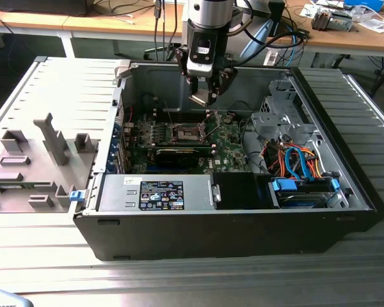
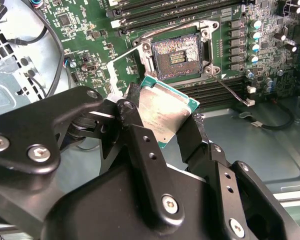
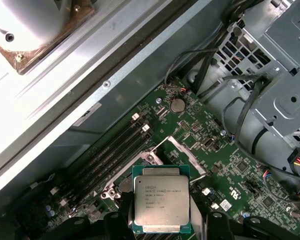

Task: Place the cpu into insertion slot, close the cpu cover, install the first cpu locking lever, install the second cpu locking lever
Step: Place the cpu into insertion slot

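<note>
End effector (image 2: pixel 162 125) was clenched on the cpu (image 3: pixel 161 202), which I saw held in the air over the open computer case (image 1: pixel 179 236). Beneath it the insertion slot (image 2: pixel 177 57) lay bare on the green board (image 2: pixel 80 30), its cpu cover (image 3: pixel 187 152) tipped up.

Silver cpu (image 3: pixel 160 202), green circuit board (image 2: pixel 90 30), my black fingers (image 2: pixel 140 150).
My fingers are matte black, studded with bright silvery screw heads (image 2: pixel 170 204). The cpu has a dull silver-grey face with faint dark print and a teal-green border. The insertion slot (image 2: pixel 177 55) has a dark centre stippled with a fine grid of glinting contacts, inside a silvery rim. The cpu cover (image 2: pixel 122 70) is pale silver. The circuit board is deep green, speckled with small black and silver parts. The case (image 1: pixel 243 236) is black, and its cables (image 1: pixel 288 157) are orange and blue.
</note>
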Robot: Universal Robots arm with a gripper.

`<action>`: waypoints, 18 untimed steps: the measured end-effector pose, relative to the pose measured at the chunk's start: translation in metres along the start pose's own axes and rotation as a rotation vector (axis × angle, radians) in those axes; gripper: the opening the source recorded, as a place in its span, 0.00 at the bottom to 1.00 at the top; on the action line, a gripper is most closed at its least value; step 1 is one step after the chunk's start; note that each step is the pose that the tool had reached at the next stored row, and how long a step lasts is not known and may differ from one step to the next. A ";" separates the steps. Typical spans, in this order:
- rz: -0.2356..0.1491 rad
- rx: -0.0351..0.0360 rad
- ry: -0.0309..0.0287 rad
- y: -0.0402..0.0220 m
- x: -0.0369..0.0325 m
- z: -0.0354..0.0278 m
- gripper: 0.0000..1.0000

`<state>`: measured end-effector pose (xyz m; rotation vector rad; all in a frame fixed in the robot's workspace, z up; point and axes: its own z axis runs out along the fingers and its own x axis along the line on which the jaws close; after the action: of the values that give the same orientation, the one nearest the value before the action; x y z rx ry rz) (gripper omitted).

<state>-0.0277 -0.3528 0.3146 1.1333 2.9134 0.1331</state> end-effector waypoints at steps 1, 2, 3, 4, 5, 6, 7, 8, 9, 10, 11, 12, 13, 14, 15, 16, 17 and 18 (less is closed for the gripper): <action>0.001 -0.0001 -0.0001 0.0000 0.0000 0.0000 0.54; 0.002 0.0000 -0.0003 0.0000 0.0000 0.0000 0.54; 0.004 0.0001 -0.0006 0.0000 0.0000 0.0000 0.54; 0.004 0.0001 -0.0007 0.0000 0.0000 0.0001 0.54; 0.006 0.0002 -0.0009 0.0000 0.0000 0.0000 0.54; 0.007 0.0003 -0.0011 0.0000 0.0000 0.0000 0.54; 0.008 0.0004 -0.0012 0.0000 0.0000 0.0000 0.54; 0.009 0.0003 -0.0013 0.0000 0.0000 0.0000 0.54; 0.009 0.0003 -0.0013 0.0000 0.0000 0.0000 0.54; 0.010 0.0003 -0.0014 0.0000 0.0000 0.0000 0.54; 0.011 0.0003 -0.0014 0.0000 0.0000 0.0000 0.54; 0.011 0.0003 -0.0015 0.0000 0.0000 0.0000 0.54; 0.012 0.0003 -0.0015 0.0000 0.0000 0.0000 0.54; 0.012 0.0003 -0.0016 0.0000 0.0000 0.0001 0.54; 0.014 0.0003 -0.0017 0.0000 0.0000 0.0000 0.54; 0.014 0.0003 -0.0018 0.0000 0.0000 0.0000 0.54; 0.015 0.0002 -0.0018 0.0000 0.0000 0.0001 0.54; 0.016 0.0002 -0.0019 0.0000 0.0000 0.0000 0.54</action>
<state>-0.0277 -0.3528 0.3146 1.1556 2.9036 0.1318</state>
